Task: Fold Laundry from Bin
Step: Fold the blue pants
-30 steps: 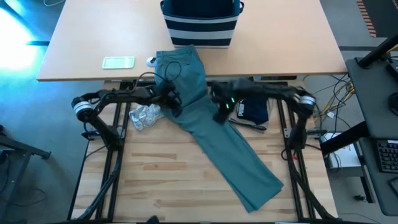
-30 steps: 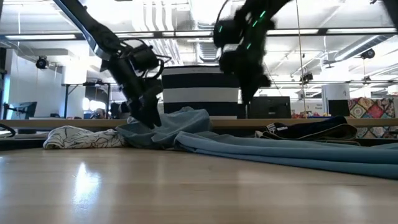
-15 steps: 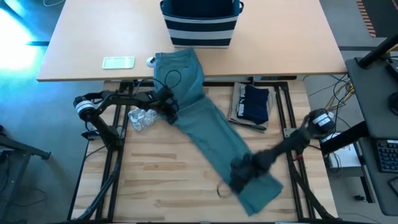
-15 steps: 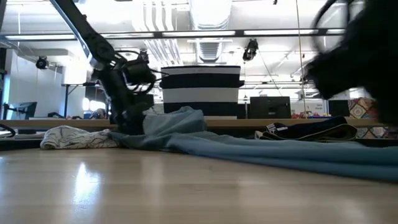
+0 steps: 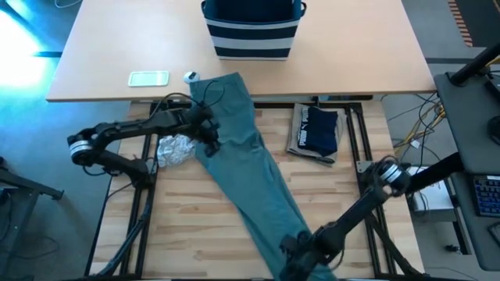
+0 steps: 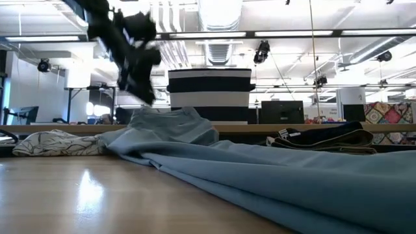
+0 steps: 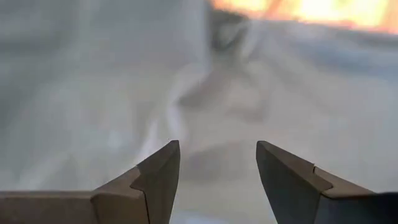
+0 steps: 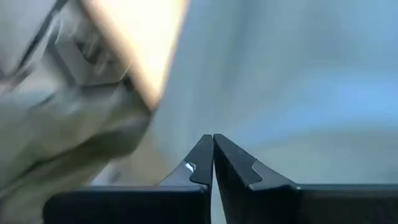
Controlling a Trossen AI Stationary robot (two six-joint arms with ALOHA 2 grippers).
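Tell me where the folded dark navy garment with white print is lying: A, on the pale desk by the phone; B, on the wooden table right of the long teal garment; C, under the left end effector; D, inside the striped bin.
B: the high view shows the navy garment flat on the wooden table, right of the teal garment, outside the bin.

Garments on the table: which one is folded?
The navy garment with white print, lying compact; the teal garment stretches long, and the patterned garment is crumpled.
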